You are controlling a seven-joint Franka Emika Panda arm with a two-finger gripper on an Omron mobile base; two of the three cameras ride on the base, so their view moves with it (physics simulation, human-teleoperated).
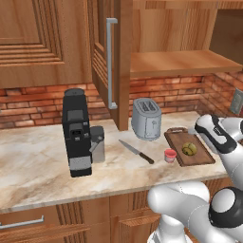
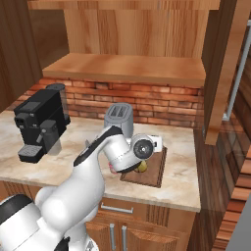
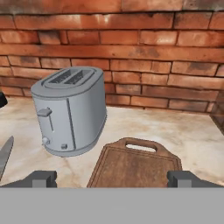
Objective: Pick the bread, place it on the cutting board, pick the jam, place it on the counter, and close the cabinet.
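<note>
Two of the three jobs look done imo, going by how stuff sits rn. Using the toaster (image 1: pixel 146 118) as my landmark: the cutting board (image 1: pixel 190 147) lies on the tabletop (image 1: pixel 38 156) just to the right of it and a bit nearer the robot, w/ the bread (image 1: pixel 189 149) sitting on it, roughly mid-board. So bread part = sorted. The jam (image 1: pixel 170 155) stands upright on the tabletop in front of the toaster, just beside the board's left edge, not on it. A knife (image 1: pixel 136 152) lies in front-left of the toaster, near the jam but not touching.

What's left: the cabinet (image 1: pixel 112 61). Its door hangs wide open above and left of the toaster, grey bar handle facing out, shelf behind it bare afaict. So closing it is the remaining step.

Pincer (image 3: pixel 112 178) is spread wide w/ nothing between the tips, hovering low over the near end of the board, looking toward the toaster and the brick wall behind. Arm would need to lift up and left to reach that door, I reckon.
</note>
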